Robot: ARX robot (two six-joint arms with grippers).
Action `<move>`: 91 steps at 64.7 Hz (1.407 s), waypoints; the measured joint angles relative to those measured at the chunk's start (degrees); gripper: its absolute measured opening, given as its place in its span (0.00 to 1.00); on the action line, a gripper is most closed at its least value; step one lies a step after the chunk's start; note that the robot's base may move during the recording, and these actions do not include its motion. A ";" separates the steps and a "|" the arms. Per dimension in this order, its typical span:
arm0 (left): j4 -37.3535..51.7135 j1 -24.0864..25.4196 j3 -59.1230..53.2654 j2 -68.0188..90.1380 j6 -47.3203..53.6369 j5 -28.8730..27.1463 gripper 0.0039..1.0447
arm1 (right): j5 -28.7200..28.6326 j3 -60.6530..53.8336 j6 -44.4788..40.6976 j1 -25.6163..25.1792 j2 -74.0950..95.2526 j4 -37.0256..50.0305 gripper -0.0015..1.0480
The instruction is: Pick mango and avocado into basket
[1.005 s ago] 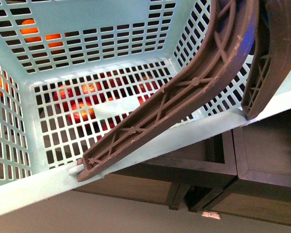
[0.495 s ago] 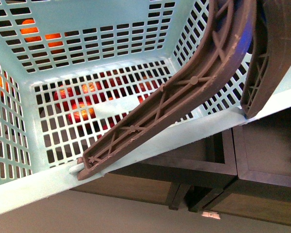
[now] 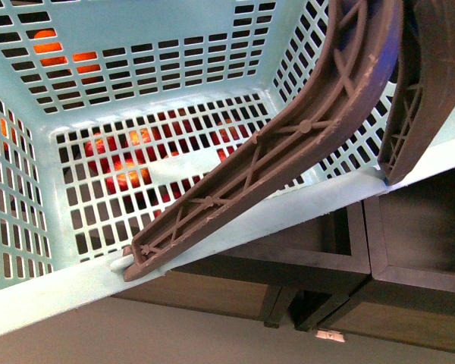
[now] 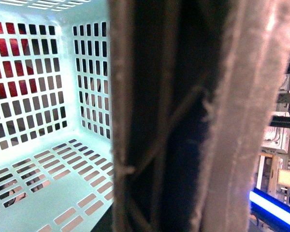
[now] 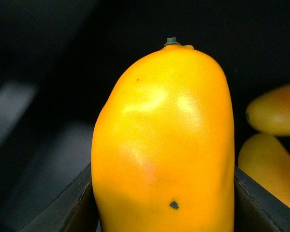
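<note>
The turquoise basket (image 3: pixel 159 91) fills the front view, held up and tilted, its floor bare of fruit. Its two brown ribbed handles (image 3: pixel 288 144) cross the right side. In the left wrist view a brown handle (image 4: pixel 183 121) fills the frame very close, with the basket's lattice wall (image 4: pixel 43 87) beside it; my left gripper is shut on the basket and its fingers are hidden. My right gripper (image 5: pixel 164 203) is shut on the yellow-orange mango (image 5: pixel 164 135), stem end up, black fingers (image 5: pixel 77 203) on both sides. No avocado is in view.
Red and orange fruit (image 3: pixel 121 163) shows through the basket's floor slots. Dark wooden crates (image 3: pixel 409 250) lie below at the right. Two more yellow-orange fruits (image 5: pixel 275 108) lie behind the held mango in a dark bin.
The basket has shifted very slightly in the front view; otherwise nothing has visibly changed.
</note>
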 joint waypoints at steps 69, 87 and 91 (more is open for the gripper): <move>0.00 0.00 0.00 0.00 0.00 0.00 0.13 | 5.09 -36.70 38.51 38.18 -62.14 9.29 0.56; 0.00 0.00 0.00 0.00 0.00 -0.02 0.13 | 10.97 -36.41 39.52 46.12 -56.81 11.67 0.56; 0.00 0.00 0.00 0.00 0.00 -0.02 0.13 | 11.76 -36.04 39.50 47.21 -55.17 11.91 0.56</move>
